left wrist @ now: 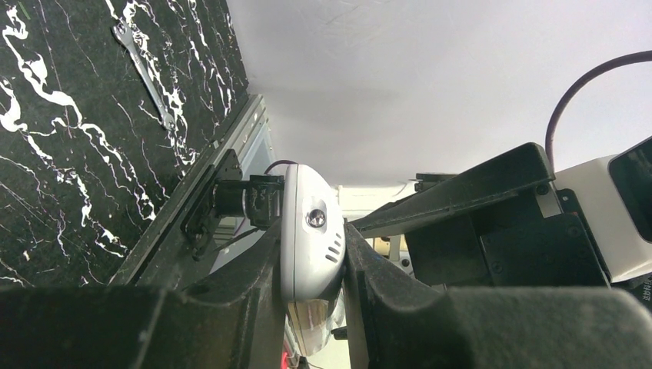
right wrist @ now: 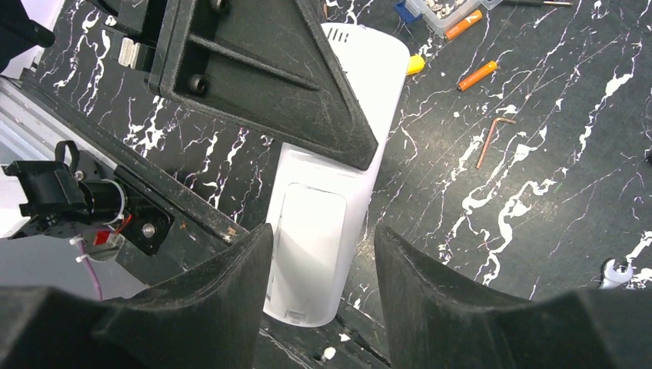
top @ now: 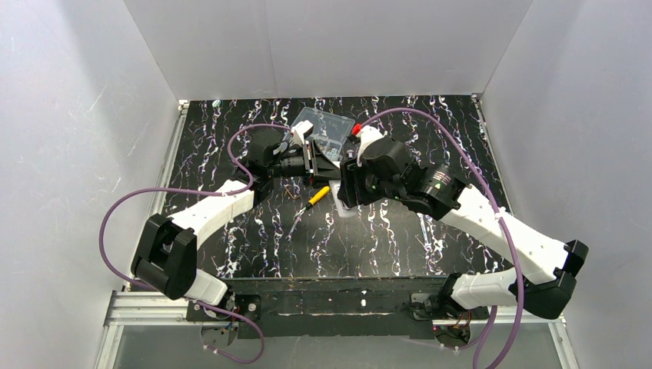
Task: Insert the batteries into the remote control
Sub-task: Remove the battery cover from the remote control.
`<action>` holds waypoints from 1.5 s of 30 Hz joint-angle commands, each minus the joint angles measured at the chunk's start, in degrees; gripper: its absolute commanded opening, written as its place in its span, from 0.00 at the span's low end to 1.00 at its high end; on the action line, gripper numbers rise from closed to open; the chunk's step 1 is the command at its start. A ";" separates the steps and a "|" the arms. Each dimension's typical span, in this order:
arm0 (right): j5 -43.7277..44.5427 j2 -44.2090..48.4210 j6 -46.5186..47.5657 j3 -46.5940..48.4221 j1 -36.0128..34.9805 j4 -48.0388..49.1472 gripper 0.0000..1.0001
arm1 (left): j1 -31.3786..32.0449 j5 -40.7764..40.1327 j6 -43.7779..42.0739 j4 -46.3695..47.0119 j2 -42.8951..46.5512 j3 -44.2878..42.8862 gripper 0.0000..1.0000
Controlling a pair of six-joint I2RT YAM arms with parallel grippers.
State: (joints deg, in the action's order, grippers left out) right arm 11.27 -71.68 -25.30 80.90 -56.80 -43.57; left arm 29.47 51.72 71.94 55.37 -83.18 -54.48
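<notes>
My left gripper (left wrist: 311, 257) is shut on the remote control (left wrist: 310, 231), a white-silver handset held off the table. In the right wrist view the remote's plain white back (right wrist: 327, 231) faces the camera, with a black left finger (right wrist: 261, 77) across its upper part. My right gripper (right wrist: 323, 234) is open, its jaws on either side of the remote's lower end. Two orange batteries lie on the table, one (right wrist: 477, 75) loose and one (right wrist: 464, 24) beside the clear box. In the top view the left gripper (top: 314, 160) and right gripper (top: 344, 188) meet mid-table and partly hide the remote.
A clear compartmented box (top: 327, 127) stands behind the grippers. A yellow-handled screwdriver (top: 317, 196) lies just in front of them. A copper L-shaped key (right wrist: 488, 138) lies near the loose battery. White walls surround the black marbled table (top: 254, 238).
</notes>
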 commanded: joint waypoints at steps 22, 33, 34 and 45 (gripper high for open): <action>-1.89 -0.23 1.92 1.31 -0.12 -2.19 0.42 | 0.32 2.26 -0.84 2.10 0.99 -1.72 0.00; -1.12 1.61 2.46 1.96 0.02 -1.97 0.40 | 0.32 2.04 -1.01 2.00 0.80 -1.34 0.00; -0.98 2.04 2.45 2.08 0.08 -1.91 0.40 | 0.32 2.05 -1.01 1.99 0.81 -1.23 0.00; -2.28 5.77 -0.14 1.60 9.54 -2.69 0.39 | 0.32 2.90 -3.53 -0.67 1.22 0.94 0.00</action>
State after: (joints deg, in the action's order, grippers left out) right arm 8.91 -67.72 -24.05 80.93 -52.73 -45.36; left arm 29.52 51.46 70.63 54.06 -83.18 -54.35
